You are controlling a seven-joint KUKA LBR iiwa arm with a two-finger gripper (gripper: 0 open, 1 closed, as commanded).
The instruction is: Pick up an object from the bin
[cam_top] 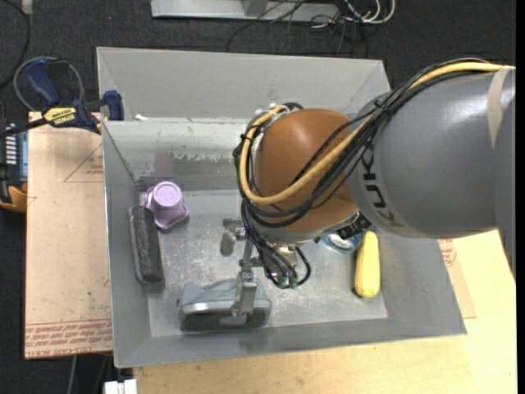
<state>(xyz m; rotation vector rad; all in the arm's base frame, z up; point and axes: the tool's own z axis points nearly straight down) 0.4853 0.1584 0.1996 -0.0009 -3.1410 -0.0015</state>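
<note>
My gripper [246, 290] hangs under the orange cover and reaches down at the front of the bin. Its tip sits on or just over the right end of a flat grey and black thing [207, 309], shaped like a stapler, lying along the front wall. Whether that thing is gripped I cannot tell. A purple cup-shaped piece [166, 204] lies on its side to the upper left of the gripper. A dark grey bar [146, 245] lies along the left wall.
A yellow banana-shaped thing [367, 266] lies at the right side of the bin. Beside it a blue and white thing [340, 239] peeks out from under the arm. The arm and its cables cover the bin's middle and back right.
</note>
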